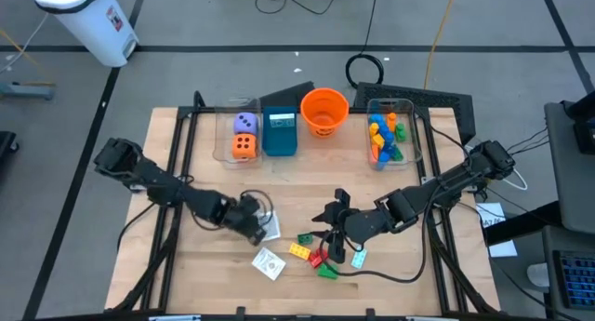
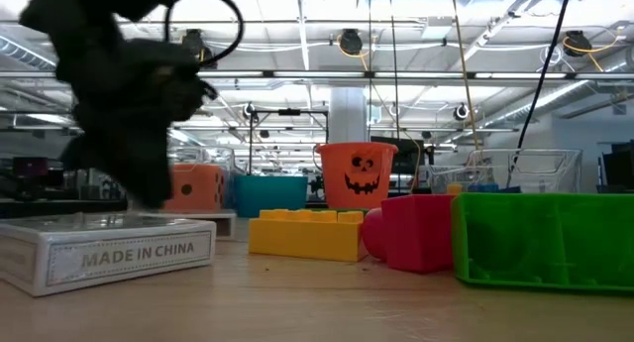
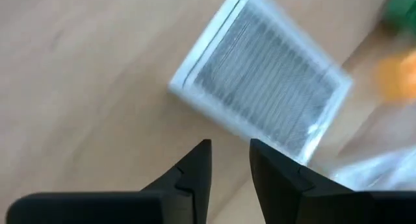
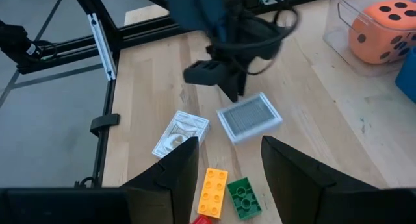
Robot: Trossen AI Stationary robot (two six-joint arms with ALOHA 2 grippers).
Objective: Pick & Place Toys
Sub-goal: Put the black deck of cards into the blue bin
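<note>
L gripper (image 3: 229,160): above card box (image 3: 260,97) on table (image 1: 186,274), fingers a narrow gap apart, nothing between. R gripper (image 4: 227,160): parted, empty, over yellow brick (image 4: 214,190) and green brick (image 4: 243,197). Low view only: "MADE IN CHINA" on the box edge. High view: dice (image 1: 244,146) in clear bin, orange bucket (image 1: 323,112).

Two card packs (image 1: 269,262) lie left of the bricks (image 1: 314,256) at the table's (image 1: 186,284) front, bins (image 1: 244,135) behind.

left gripper (image 1: 261,224) low, right gripper (image 1: 327,230) open
</note>
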